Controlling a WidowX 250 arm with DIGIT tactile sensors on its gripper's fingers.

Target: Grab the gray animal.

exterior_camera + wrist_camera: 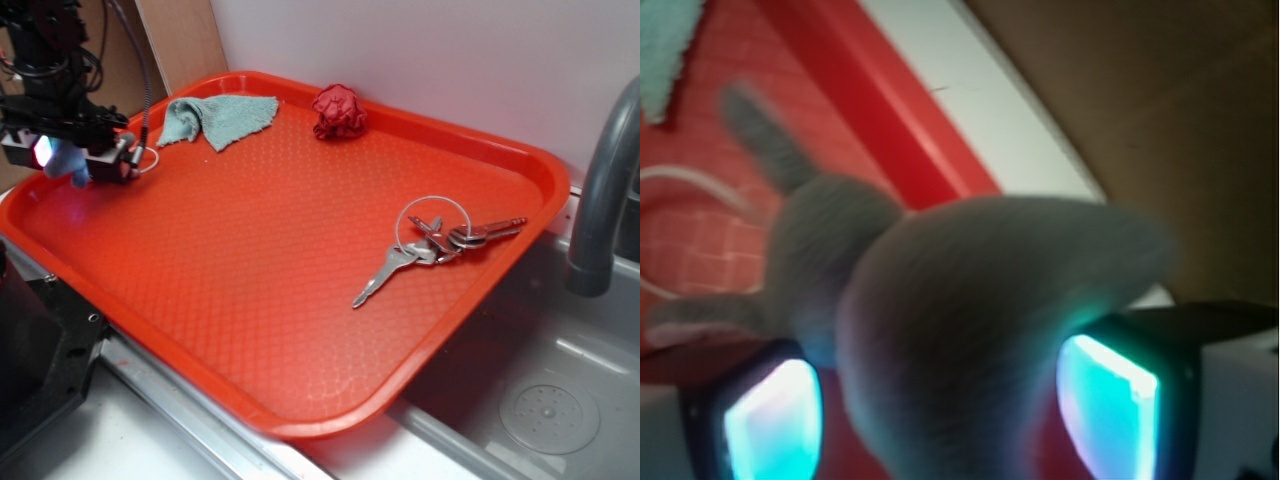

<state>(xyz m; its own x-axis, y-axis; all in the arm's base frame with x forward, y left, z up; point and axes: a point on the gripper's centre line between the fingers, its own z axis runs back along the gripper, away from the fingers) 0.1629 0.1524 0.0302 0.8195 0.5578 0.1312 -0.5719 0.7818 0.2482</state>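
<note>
claw point(75, 150) clamped on gray animal point(970, 320) | wrist – plush between pads | exterior – over tray point(300, 280) corner

No text, label, brand, number or sign can be read in either view.

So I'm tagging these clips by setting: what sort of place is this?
Probably a kitchen-style sink counter set up as a robot test bench: a gray faucet curves over a steel sink basin with a drain, and an orange cafeteria tray rests across the counter edge against a plain white wall.
</note>
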